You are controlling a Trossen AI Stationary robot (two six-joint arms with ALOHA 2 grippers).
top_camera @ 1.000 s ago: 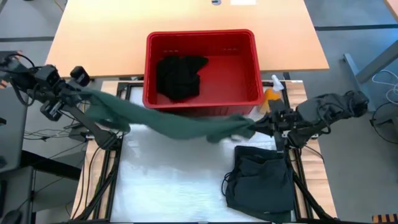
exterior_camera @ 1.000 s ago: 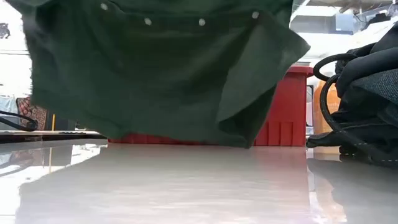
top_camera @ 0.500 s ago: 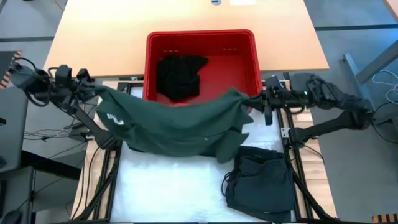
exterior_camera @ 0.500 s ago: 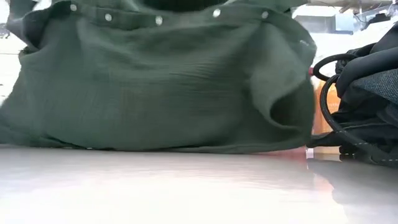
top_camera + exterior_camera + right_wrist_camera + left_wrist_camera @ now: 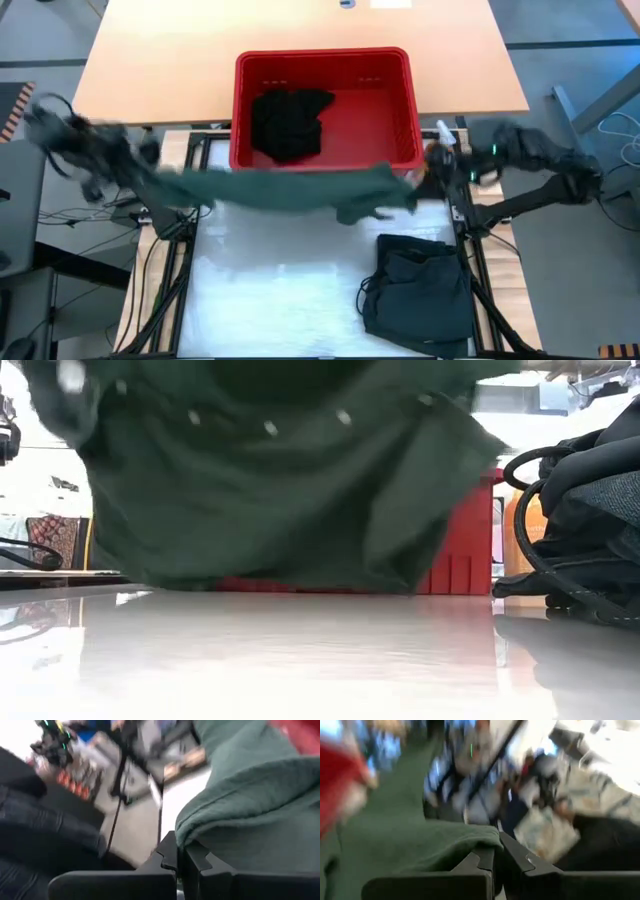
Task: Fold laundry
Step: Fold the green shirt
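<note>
Green shirt [image 5: 290,188] stretched btwn left claw [image 5: 140,172] & right claw [image 5: 425,172], each clenched on a shirt edge, above bench's [image 5: 270,290] far edge, prob. to spread it flat for folding.

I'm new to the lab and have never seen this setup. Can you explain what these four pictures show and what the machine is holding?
It is a robot with two arms at a table. One picture looks down from above, one looks level across the tabletop, and two come from cameras on the wrists. The left end effector and the right end effector are each shut on an end of a green shirt, stretched between them above the table. A dark garment lies on the table. A red basket behind holds a black garment.
</note>
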